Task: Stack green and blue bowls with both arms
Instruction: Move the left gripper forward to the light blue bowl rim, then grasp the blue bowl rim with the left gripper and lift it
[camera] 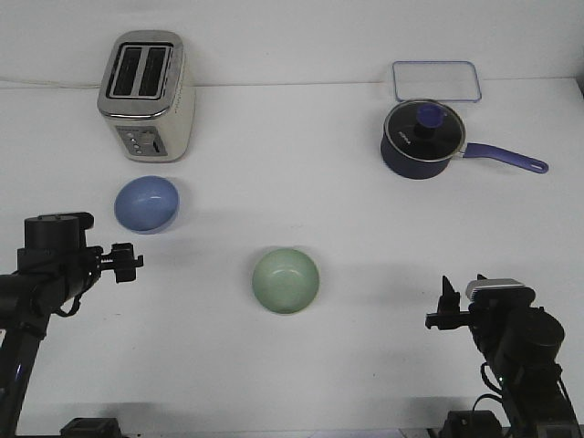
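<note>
You have two small round matte bowls apart on the white table, one periwinkle blue (147, 203), one mint green (286, 279); whether your left gripper (128, 263) or right gripper (443, 310) is parted, you cannot tell.

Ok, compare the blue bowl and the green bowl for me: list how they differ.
Colour: the blue bowl is light periwinkle, the green bowl pale mint.
Place: the blue bowl sits just in front of the toaster on the robot's left; the green bowl sits near the table's middle, closer to the robot.
Pose: no difference; the blue bowl sits level, and so does the green bowl.
Shared: both are small, round, matte, empty and ungrasped.
</note>
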You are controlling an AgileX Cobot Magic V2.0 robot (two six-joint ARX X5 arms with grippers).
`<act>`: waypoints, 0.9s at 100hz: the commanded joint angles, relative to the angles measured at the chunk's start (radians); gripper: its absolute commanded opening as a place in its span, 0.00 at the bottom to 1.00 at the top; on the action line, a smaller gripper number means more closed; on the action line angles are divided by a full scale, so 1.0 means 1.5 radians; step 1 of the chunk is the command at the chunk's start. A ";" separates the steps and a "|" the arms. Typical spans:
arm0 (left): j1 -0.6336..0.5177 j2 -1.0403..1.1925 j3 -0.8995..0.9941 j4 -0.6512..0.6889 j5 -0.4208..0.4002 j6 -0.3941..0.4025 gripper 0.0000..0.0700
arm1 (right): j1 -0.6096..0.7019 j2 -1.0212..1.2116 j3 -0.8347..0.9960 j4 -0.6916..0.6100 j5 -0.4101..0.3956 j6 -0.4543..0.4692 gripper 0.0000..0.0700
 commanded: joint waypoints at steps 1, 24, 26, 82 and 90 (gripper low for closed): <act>0.009 0.033 0.027 0.012 0.001 -0.006 0.66 | 0.001 0.000 0.004 0.009 0.000 0.002 0.61; 0.039 0.192 0.157 0.012 0.001 -0.005 0.66 | 0.001 0.000 0.004 0.009 0.000 0.002 0.61; 0.041 0.207 0.169 0.012 0.001 -0.003 0.66 | 0.001 0.000 0.004 0.009 0.000 0.002 0.61; 0.064 0.501 0.298 0.044 0.001 0.022 0.66 | 0.001 0.000 0.004 0.008 0.000 0.002 0.61; 0.070 0.521 0.298 0.050 0.001 0.022 0.66 | 0.001 0.000 0.004 0.008 0.000 0.002 0.61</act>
